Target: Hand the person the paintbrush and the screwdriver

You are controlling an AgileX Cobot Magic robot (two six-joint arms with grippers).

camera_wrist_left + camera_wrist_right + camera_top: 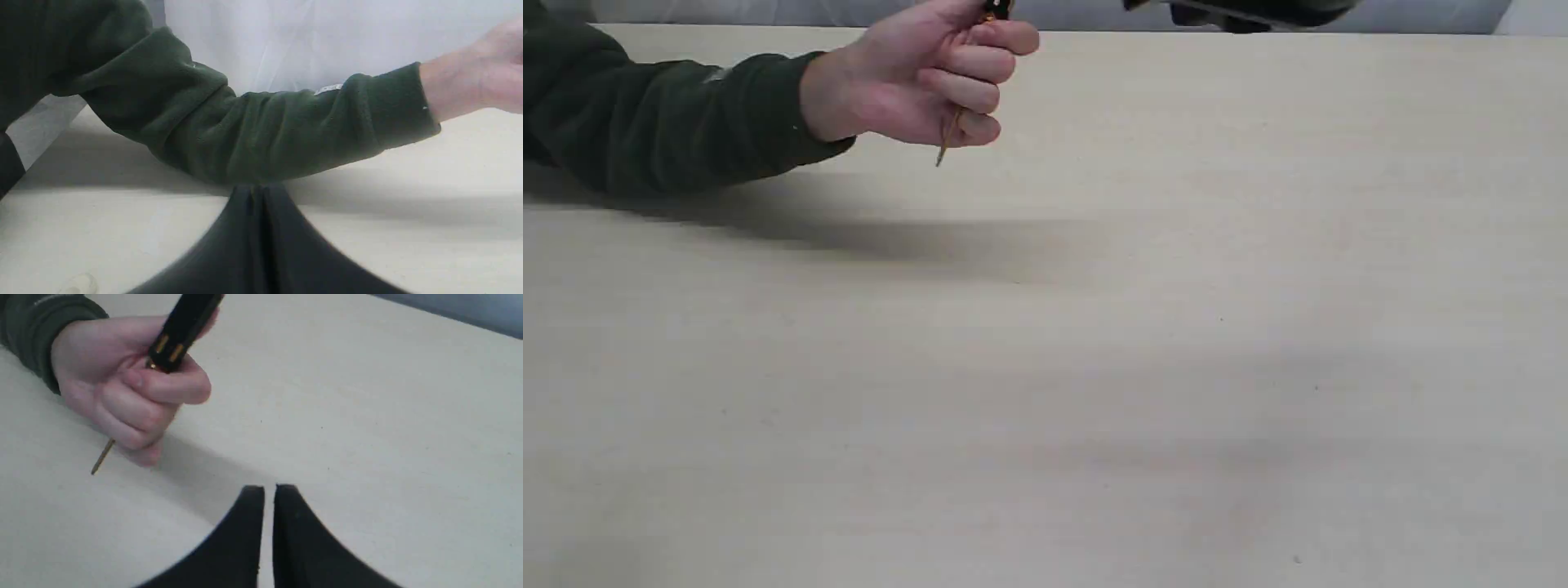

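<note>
The person's hand (931, 77) reaches in from the left in a dark green sleeve (662, 114) and grips the screwdriver (179, 330); its black handle sticks up from the fist and its thin shaft tip (943, 151) points down at the table. My right gripper (269, 490) is shut and empty, apart from the hand, above the table. In the exterior view only a dark part of the right arm (1241, 12) shows at the top edge. My left gripper (257, 190) is shut and empty, just in front of the sleeve (265, 130). The paintbrush is out of view.
The pale beige table (1094, 367) fills the exterior view, with a light backdrop (768, 10) along its far edge. A small pale mark (79, 283) lies on the table in the left wrist view.
</note>
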